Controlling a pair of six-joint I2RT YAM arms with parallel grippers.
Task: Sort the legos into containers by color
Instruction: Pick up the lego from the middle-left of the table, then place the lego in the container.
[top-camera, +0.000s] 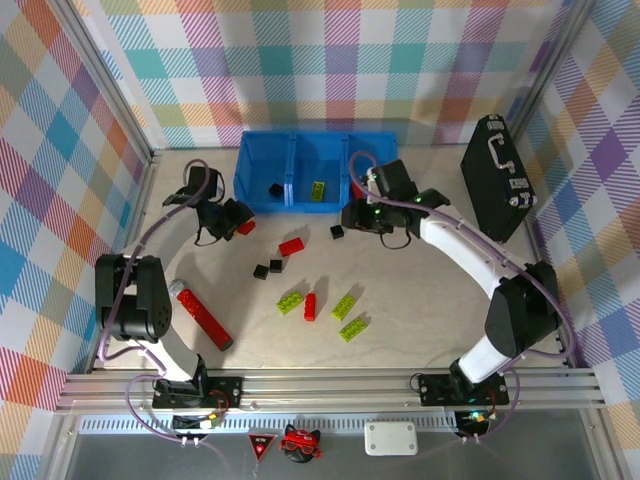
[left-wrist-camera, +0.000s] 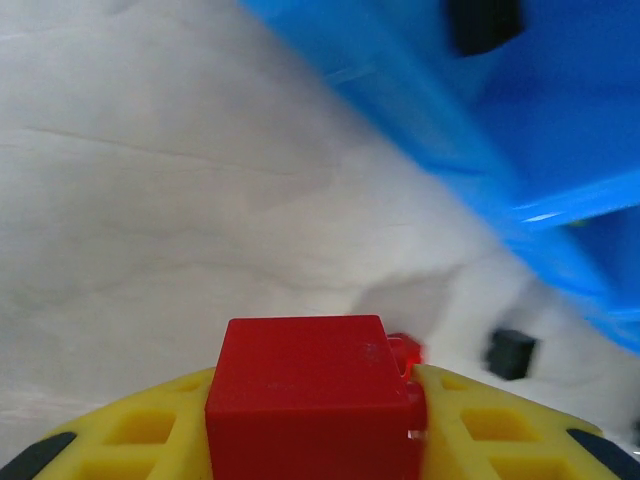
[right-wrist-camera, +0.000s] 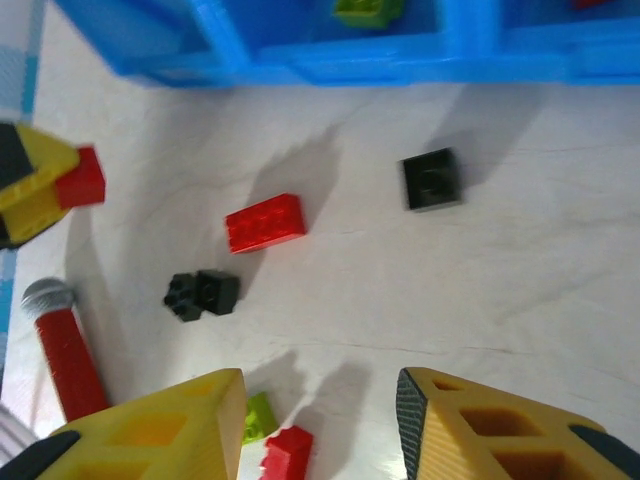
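My left gripper (top-camera: 238, 224) hovers just left of the blue containers (top-camera: 300, 170), shut on a red lego (left-wrist-camera: 310, 400) wedged between its yellow fingers. From the right wrist view that same lego (right-wrist-camera: 82, 178) shows in the left fingers. My right gripper (right-wrist-camera: 320, 420) stands open over bare table in front of the containers, nothing between its fingers. The left bin holds a black lego (top-camera: 275, 188), the middle bin a green lego (top-camera: 317, 191). Loose on the table are a red lego (right-wrist-camera: 264, 222), a black one (right-wrist-camera: 432, 179), a black pair (right-wrist-camera: 202, 293), and green legos (top-camera: 346, 306) further forward.
A long red bar (top-camera: 203, 313) lies at the front left. A black briefcase (top-camera: 497, 178) stands at the right beside the right arm. The containers' blue wall (left-wrist-camera: 520, 130) is close on the left gripper's right. More legos, among them a red one (top-camera: 310, 306), sit mid-table.
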